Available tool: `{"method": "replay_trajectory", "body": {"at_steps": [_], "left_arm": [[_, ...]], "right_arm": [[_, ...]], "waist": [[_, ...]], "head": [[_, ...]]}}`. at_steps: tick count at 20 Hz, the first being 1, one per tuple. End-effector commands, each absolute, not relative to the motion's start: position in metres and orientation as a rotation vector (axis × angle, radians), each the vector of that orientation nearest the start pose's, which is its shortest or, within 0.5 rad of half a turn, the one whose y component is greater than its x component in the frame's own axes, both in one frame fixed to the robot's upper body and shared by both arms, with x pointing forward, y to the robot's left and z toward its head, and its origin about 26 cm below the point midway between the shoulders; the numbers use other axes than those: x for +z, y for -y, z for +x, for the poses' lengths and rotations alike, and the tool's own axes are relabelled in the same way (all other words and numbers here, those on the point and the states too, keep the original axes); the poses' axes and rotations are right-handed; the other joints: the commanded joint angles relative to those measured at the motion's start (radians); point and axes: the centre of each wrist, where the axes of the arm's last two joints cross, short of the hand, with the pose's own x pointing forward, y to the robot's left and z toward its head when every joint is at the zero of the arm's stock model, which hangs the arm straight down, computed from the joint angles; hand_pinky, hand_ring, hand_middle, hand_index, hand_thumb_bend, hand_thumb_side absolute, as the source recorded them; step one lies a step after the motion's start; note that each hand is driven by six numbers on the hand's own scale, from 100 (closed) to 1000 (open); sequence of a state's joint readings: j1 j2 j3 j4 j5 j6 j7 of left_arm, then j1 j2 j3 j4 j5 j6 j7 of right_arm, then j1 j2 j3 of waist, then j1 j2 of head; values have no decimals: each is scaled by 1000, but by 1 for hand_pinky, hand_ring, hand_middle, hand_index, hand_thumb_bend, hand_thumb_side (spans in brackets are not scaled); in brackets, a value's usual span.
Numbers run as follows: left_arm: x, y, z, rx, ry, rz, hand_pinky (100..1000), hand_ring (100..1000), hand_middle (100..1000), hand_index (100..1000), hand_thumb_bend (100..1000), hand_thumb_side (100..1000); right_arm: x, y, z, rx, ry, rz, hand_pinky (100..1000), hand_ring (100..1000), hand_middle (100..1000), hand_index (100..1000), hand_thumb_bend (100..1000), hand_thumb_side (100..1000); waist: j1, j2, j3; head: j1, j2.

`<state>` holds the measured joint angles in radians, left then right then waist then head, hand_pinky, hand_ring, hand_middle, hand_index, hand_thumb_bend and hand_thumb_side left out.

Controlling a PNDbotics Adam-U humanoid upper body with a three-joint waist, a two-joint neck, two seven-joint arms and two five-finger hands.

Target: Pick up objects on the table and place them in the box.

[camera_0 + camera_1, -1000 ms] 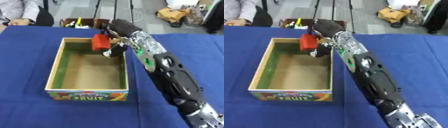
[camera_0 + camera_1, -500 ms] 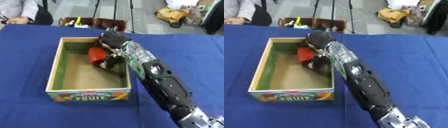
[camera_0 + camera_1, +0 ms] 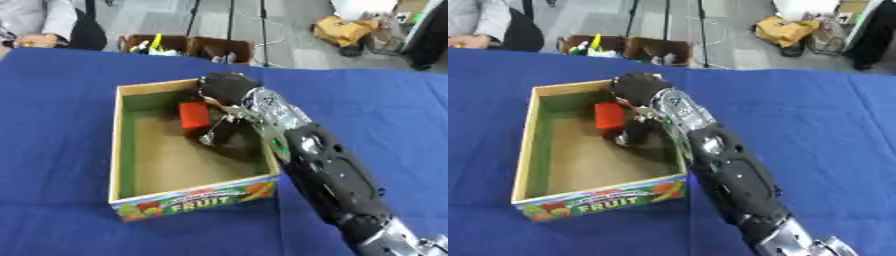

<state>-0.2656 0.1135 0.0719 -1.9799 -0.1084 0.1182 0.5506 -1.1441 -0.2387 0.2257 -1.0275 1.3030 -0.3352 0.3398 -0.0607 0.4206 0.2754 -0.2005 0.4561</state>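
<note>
Fingers of the right hand (image 3: 225, 100) reach down into the fruit box (image 3: 125, 150), and from the left eye view I cannot tell whether they clasp the red block (image 3: 193, 115) just beside them, low against the far green wall over the bare brown floor. Seen from the right eye, the black and silver arm (image 3: 719, 170) crosses the box's right wall above the blue tablecloth (image 3: 824, 130), hiding that inner side, with crates of oddments (image 3: 623, 47) on the floor beyond the table.

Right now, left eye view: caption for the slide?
Right hand lowers red block into fruit box on blue table.
</note>
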Motion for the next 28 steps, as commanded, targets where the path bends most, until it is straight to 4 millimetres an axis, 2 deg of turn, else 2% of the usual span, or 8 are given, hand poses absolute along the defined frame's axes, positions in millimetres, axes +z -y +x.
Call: {"method": "replay_trajectory", "body": {"at_steps": [1, 7, 9, 10, 19, 20, 26, 28], "left_arm": [[180, -250, 298, 437, 2139, 522, 225, 460, 517, 411, 100, 812], [180, -250, 298, 437, 2138, 523, 225, 460, 517, 411, 100, 811], [180, -250, 298, 437, 2138, 522, 226, 460, 517, 411, 100, 811], [180, -250, 298, 437, 2138, 522, 226, 459, 517, 411, 100, 811], [180, -250, 297, 435, 2135, 522, 227, 459, 517, 411, 100, 811], [180, -251, 297, 436, 2135, 523, 227, 459, 517, 411, 100, 811], [179, -251, 297, 436, 2133, 522, 227, 458, 517, 411, 100, 810], [179, -251, 297, 436, 2132, 523, 227, 458, 516, 411, 100, 810]], "right_arm": [[286, 132, 467, -2380, -1996, 1478, 592, 725, 482, 469, 100, 457], [294, 128, 460, -2339, -2024, 1470, 579, 715, 462, 449, 100, 460], [295, 127, 459, -2345, -2014, 1457, 586, 720, 496, 487, 100, 518], [295, 127, 458, -2353, -2003, 1447, 595, 733, 540, 543, 100, 604], [307, 124, 448, -2360, -1948, 1419, 656, 806, 690, 694, 100, 721], [307, 124, 448, -2372, -1936, 1412, 667, 816, 710, 713, 157, 748], [306, 125, 448, -2461, -1883, 1348, 702, 857, 765, 774, 324, 817], [307, 125, 448, -2474, -1878, 1339, 704, 861, 769, 776, 347, 822]], "waist": [[5, -25, -1], [7, -25, -4], [7, -25, -5], [7, -25, -6], [8, -29, -12], [8, -29, -13], [7, -31, -15], [7, -31, -16]], "head": [[4, -3], [4, -4], [3, -4], [4, -4], [3, -4], [3, -4], [1, -6], [0, -7]]}}
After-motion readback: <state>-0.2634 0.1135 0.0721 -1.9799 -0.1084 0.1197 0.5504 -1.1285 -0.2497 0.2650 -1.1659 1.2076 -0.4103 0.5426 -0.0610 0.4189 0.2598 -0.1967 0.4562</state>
